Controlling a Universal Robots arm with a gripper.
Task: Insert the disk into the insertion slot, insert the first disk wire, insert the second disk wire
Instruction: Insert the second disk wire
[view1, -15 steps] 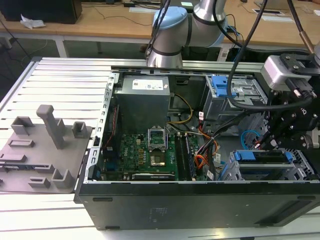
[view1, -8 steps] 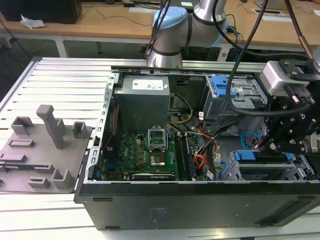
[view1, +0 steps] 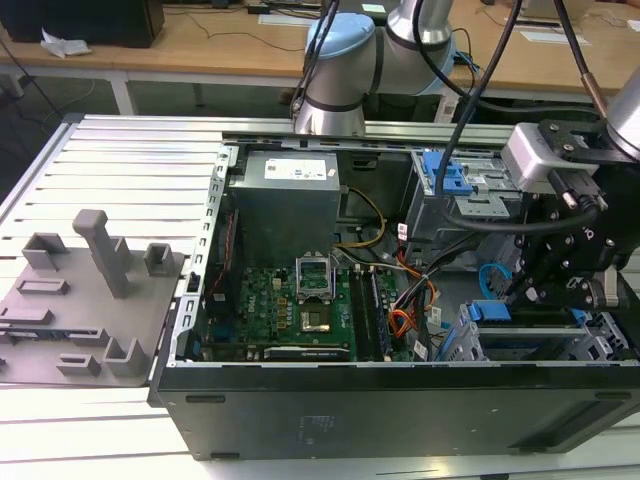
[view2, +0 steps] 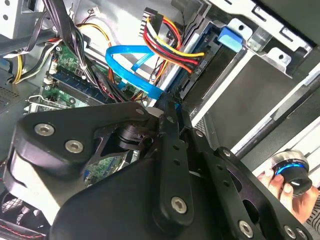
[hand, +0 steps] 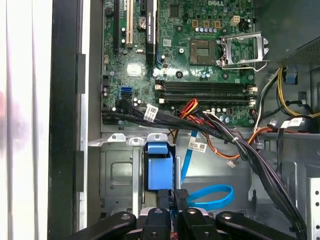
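The open computer case (view1: 400, 390) lies on the slatted counter (view1: 110, 180), its green motherboard (view1: 290, 305) exposed. The disk (view2: 250, 95), a flat grey drive in a bright blue carrier, sits inside the light grey insertion slot (view1: 530, 345) at the exterior view's right. The black pincer (hand: 173, 200) hangs over the slot's end beside a looped blue data cable (hand: 212, 197), fingertips nearly together on a dark connector.

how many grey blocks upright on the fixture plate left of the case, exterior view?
At least 4 clear ones: a tall post, a short notched block toward the exterior view's left, two more nearer the case. Flatter pieces may hide more.
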